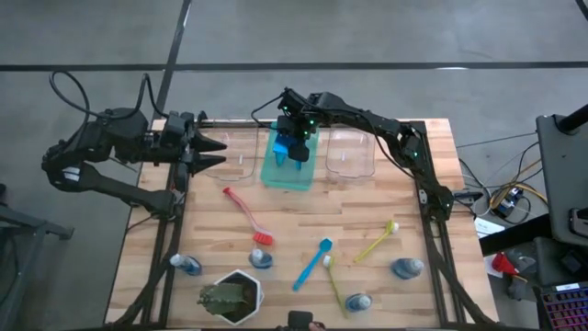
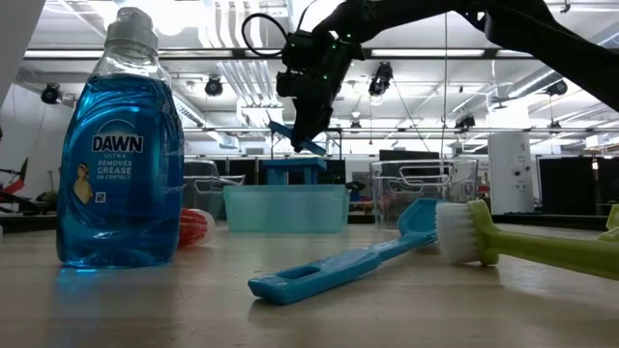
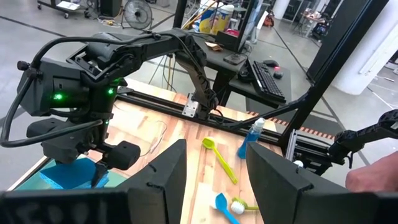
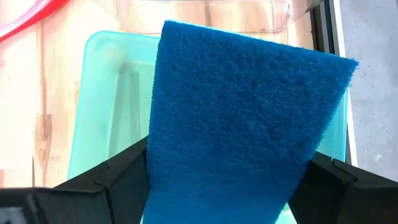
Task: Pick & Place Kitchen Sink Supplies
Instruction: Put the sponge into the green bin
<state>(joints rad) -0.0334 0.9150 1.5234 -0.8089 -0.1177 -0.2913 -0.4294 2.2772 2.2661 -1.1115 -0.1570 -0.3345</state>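
My right gripper [image 1: 296, 138] hangs over the green tray [image 1: 276, 175] at the table's far side, shut on a flat blue sponge [image 4: 249, 118]. In the low view the sponge [image 2: 293, 137] is clear above the tray [image 2: 285, 208]. My left gripper [image 1: 219, 152] waits open beside a clear bin [image 1: 230, 164] at the far left. A red brush [image 1: 246, 216], a blue brush [image 1: 312, 264] and two yellow-green brushes [image 1: 377, 241] [image 1: 335, 285] lie flat on the table. Several small blue bottles [image 1: 186, 265] [image 1: 407, 268] stand near the front. My right gripper pinches the blue sponge between its two fingers [image 4: 118, 180], which press on the sponge's two side edges near one end [image 4: 168, 186]. The fingers point down from above. The sponge is lifted clear and sticks out past the fingertips, tilted, over the green tray.
A second clear bin [image 1: 349, 154] sits right of the tray. A green plant in a white pot [image 1: 230, 296] stands at the near edge. In the low view a large blue bottle [image 2: 116, 145] stands close to the camera. A person's hand [image 3: 373, 177] shows beyond the table.
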